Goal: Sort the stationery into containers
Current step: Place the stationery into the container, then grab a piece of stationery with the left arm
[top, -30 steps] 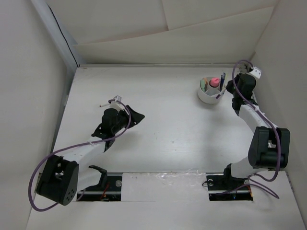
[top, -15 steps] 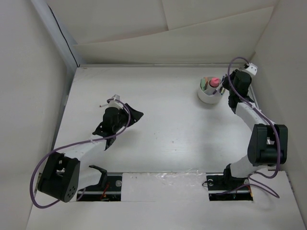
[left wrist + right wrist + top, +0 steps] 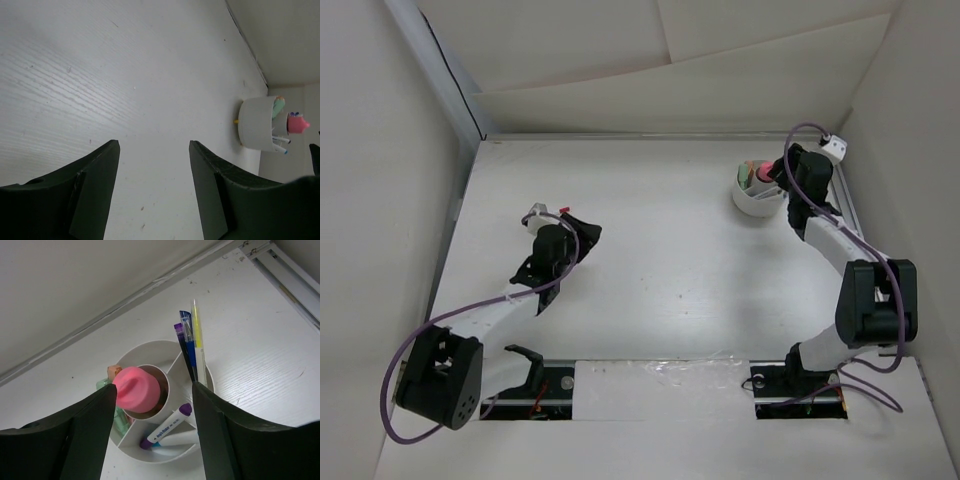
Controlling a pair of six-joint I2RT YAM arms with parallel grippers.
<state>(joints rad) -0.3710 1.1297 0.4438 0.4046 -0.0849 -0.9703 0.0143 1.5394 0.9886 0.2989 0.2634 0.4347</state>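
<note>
Black-and-white 6-joint left arm (image 3: pixel 495 312) reaches forward, elbow bent. Its black 2-finger left gripper (image 3: pixel 154 145) points ahead and to the right, fingers (image 3: pixel 95 190) spread apart. Matching right arm (image 3: pixel 832 238) is stretched far forward, wrist turned left. The right gripper (image 3: pixel 155 390) is angled down, fingers (image 3: pixel 87 440) spread wide.

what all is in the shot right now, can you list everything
cup: one, white, round with inner dividers, far right of the table
pink-capped item: one, pink, standing in the cup's centre tube
pens: about three, blue, purple-topped and yellow, upright in one outer compartment
markers: three, two white ones leaning in the next compartment, one with a purple cap, and a red-ended one on the table by the left gripper
green and orange items: count unclear, mostly hidden in the compartment behind the pink cap
table: one, white
left gripper: one, black, open and empty over the left of the table
right gripper: one, black, open, just above the cup
</note>
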